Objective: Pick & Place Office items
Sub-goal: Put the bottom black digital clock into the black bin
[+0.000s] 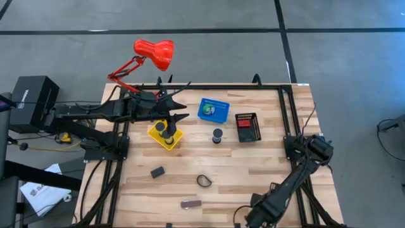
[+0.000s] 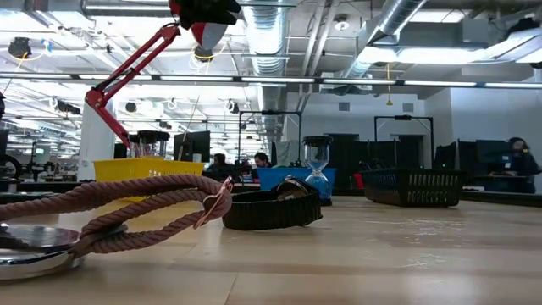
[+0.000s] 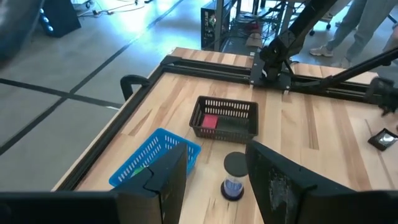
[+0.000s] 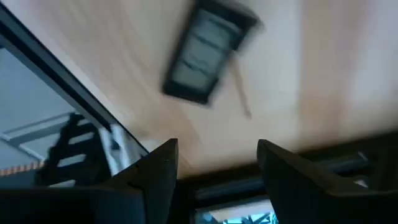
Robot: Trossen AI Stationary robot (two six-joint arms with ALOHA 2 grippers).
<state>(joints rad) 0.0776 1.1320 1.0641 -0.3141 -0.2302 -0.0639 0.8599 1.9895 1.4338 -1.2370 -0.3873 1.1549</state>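
1. Left gripper [image 1: 179,107] hangs above the table's far left part, at about eleven o'clock from the table's centre, just over the yellow basket [image 1: 166,135]; in my left wrist view its fingers [image 3: 158,180] stand apart with nothing between them.
2. Right gripper [image 4: 214,165] sits low at the near edge of the table, around five o'clock; I see its fingers spread and empty, pointed at bare wood.
3. Yellow basket holds two sand timers [image 1: 165,129] standing in it.
4. Blue basket [image 1: 213,109] lies at twelve o'clock from the centre, with a green piece [image 1: 207,110] inside.
5. Black basket [image 1: 247,126] lies at one o'clock, with a red block [image 1: 243,124] inside.
6. Between the blue and black baskets, slightly nearer me, stands a small sand timer [image 1: 218,135] with a black top.
7. Loose on the wood: a black block [image 1: 157,171] at eight o'clock, a black loop [image 1: 203,180] at six o'clock, and a brownish bar [image 1: 190,204] further toward the near edge.
8. A flat dark framed piece [image 4: 208,53] lies ahead of the right gripper, not touching it.
9. A red desk lamp [image 1: 154,54] leans over the far left corner.
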